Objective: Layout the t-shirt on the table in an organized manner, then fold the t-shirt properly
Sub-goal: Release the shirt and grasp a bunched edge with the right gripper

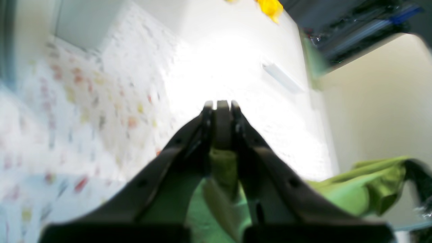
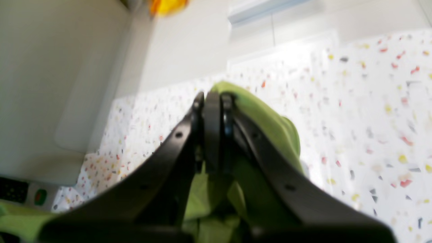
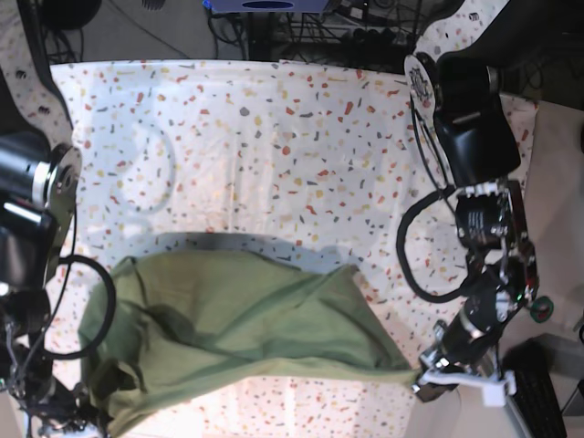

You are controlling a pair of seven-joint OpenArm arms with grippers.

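I have the shirt [image 3: 228, 319] stretched between my two grippers above the near half of the table [image 3: 274, 128], hanging in a slack, creased sheet. My left gripper [image 1: 222, 108] is clamped on a pinch of green cloth at one corner. My right gripper [image 2: 212, 101] has cloth bunched around its fingers, which look close together, but I cannot tell whether they are gripping. Judging from this, I am at the laying-out stage: the shirt is not yet flat, sleeves and collar are not sorted, and no fold has been made
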